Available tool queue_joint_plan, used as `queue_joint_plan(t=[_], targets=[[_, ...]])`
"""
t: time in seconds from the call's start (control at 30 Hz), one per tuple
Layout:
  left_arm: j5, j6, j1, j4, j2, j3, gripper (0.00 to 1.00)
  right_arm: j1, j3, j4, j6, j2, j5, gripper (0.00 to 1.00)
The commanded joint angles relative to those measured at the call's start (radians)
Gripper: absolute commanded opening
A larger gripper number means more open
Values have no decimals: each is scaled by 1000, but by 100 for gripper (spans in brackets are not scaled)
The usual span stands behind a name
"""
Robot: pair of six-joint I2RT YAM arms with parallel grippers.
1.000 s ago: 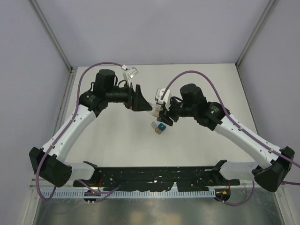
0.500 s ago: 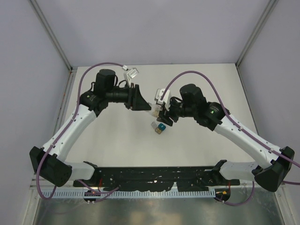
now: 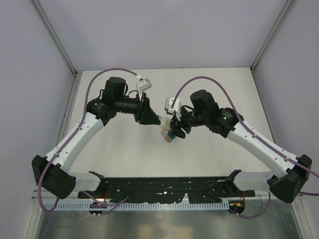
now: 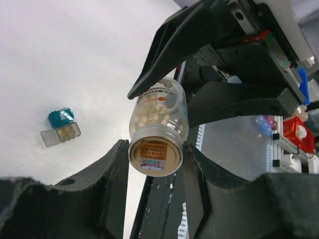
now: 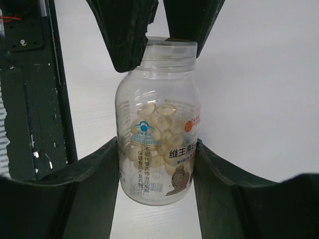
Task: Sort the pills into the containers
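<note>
**Both grippers clamped on one clear plastic pill bottle (image 4: pixel 158 112), held above the white table (image 4: pixel 60 50).**

The left gripper (image 4: pixel 155 152) is closed on the bottle's screw cap (image 4: pixel 154 158), with a finger against each side. The right gripper (image 5: pixel 156 149) is clamped round the bottle's labelled body. Pale yellow pills (image 5: pixel 159 117) part-fill the bottle. Small teal cube box (image 4: pixel 61 117) and small grey cube box (image 4: pixel 60 134) sit touching on the table, off to one side of the bottle in the left wrist view, with bare table all round them. Pale pills show in the grey one. From above, the boxes lie just nearside of the bottle, partly hidden by the right gripper. Black perforated rail (image 5: pixel 30 99) runs along the table's near edge, beside the bottle.
</note>
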Motion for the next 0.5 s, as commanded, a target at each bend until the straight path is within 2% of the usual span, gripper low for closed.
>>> queue_joint_plan(t=[0.0, 0.23, 0.3, 0.33, 0.47], targets=[[42, 183, -33, -18, -55, -39, 0, -4, 56, 26, -4, 15, -176, 6], [63, 345, -67, 92, -171, -188, 2, -56, 92, -17, 9, 58, -394, 6], [60, 381, -76, 101, -196, -211, 14, -73, 105, -32, 15, 75, -452, 6], [58, 387, -78, 104, -201, -217, 26, -79, 108, -45, 12, 80, -477, 6], [14, 370, -76, 104, -210, -217, 51, -79, 112, -57, 6, 91, -477, 6]])
